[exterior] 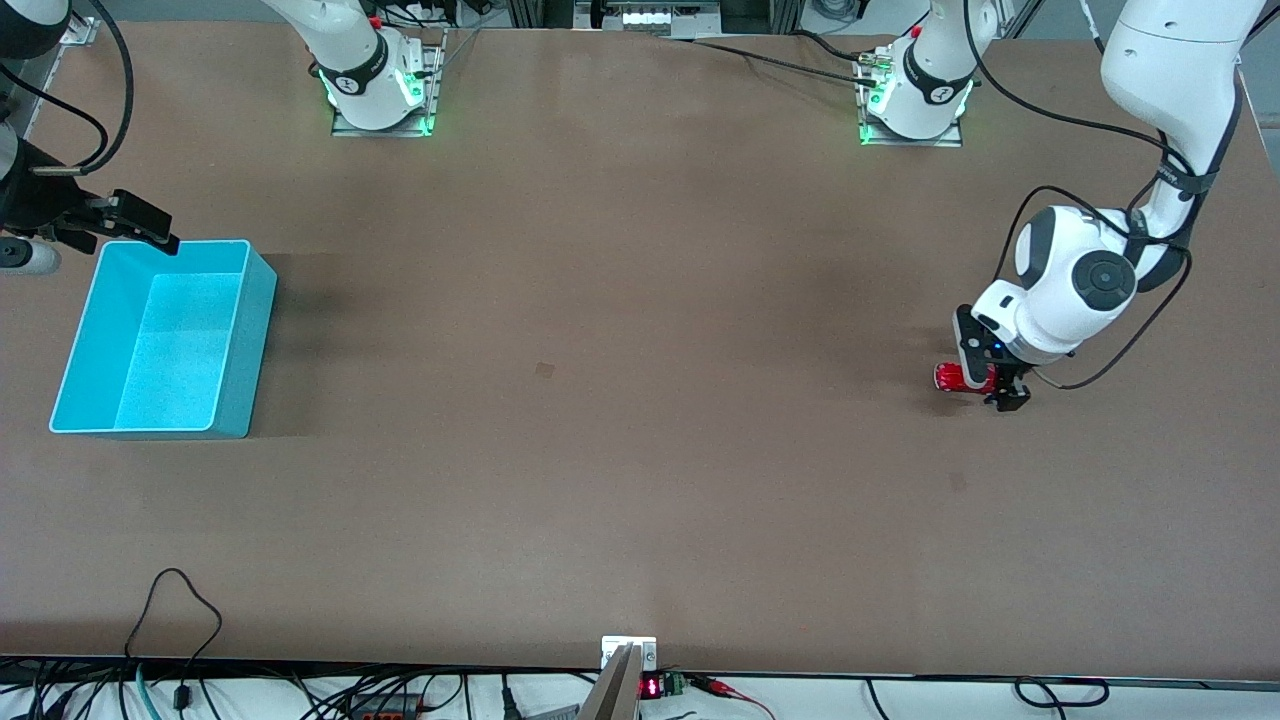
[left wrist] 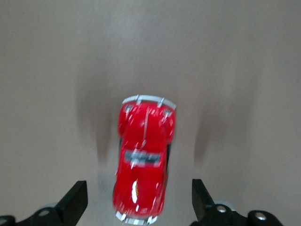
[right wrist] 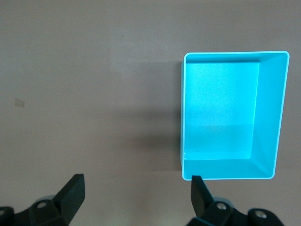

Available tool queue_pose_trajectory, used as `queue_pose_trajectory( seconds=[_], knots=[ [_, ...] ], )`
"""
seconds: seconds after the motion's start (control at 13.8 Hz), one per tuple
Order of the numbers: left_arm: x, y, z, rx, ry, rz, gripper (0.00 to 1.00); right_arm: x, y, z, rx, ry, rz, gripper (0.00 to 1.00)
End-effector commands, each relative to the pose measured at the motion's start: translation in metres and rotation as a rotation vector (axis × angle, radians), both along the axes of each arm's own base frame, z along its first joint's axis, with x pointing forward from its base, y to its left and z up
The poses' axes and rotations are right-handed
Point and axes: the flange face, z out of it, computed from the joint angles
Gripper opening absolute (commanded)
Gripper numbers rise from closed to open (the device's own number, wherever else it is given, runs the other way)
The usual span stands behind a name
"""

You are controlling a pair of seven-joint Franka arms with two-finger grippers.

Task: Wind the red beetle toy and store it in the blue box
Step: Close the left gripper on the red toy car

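The red beetle toy (exterior: 953,378) rests on the table near the left arm's end. In the left wrist view the toy (left wrist: 143,160) lies lengthwise between the two fingers with a clear gap on each side. My left gripper (exterior: 988,378) is open, low over the toy (left wrist: 138,187) and not touching it. The blue box (exterior: 255,335) stands open and empty at the right arm's end; the right wrist view shows it too (right wrist: 269,117). My right gripper (exterior: 140,225) is open and empty, in the air over the box's corner that lies farthest from the front camera (right wrist: 137,180).
The brown table (exterior: 620,400) spreads wide and bare between the toy and the box. Cables and a small device (exterior: 655,686) run along the table edge nearest the front camera. The arm bases (exterior: 380,85) stand at the edge farthest from it.
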Motion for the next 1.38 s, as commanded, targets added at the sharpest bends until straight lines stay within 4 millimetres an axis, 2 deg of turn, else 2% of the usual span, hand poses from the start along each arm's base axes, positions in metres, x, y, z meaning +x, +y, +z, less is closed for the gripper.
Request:
queue_pose_trajectory(
  seconds=[0.0, 0.22, 0.36, 0.73, 1.02, 1.16, 1.31],
  knots=[
    [-0.002, -0.012, 0.001, 0.001, -0.010, -0.062, 0.72, -0.003, 0.000, 0.004, -0.014, -0.008, -0.002, 1.00],
    [-0.001, -0.015, 0.001, -0.001, -0.010, -0.075, 0.35, -0.004, 0.001, 0.004, -0.011, -0.004, -0.003, 1.00],
    [-0.001, -0.013, 0.001, -0.001, -0.008, -0.072, 0.28, -0.003, 0.002, 0.003, -0.011, -0.002, 0.001, 1.00],
    [-0.002, -0.005, -0.007, -0.004, 0.004, -0.055, 0.27, -0.003, 0.003, 0.002, -0.011, 0.001, 0.003, 1.00],
    [0.009, 0.059, -0.016, -0.008, 0.003, -0.045, 0.27, -0.003, 0.003, 0.002, -0.011, 0.001, 0.003, 1.00],
    [0.005, 0.094, -0.022, -0.010, 0.009, -0.027, 0.27, -0.003, 0.003, 0.002, -0.011, 0.001, 0.003, 1.00],
    [0.003, 0.111, -0.026, -0.013, 0.014, -0.031, 0.27, -0.003, 0.002, 0.002, -0.011, 0.001, 0.001, 1.00]
  ],
)
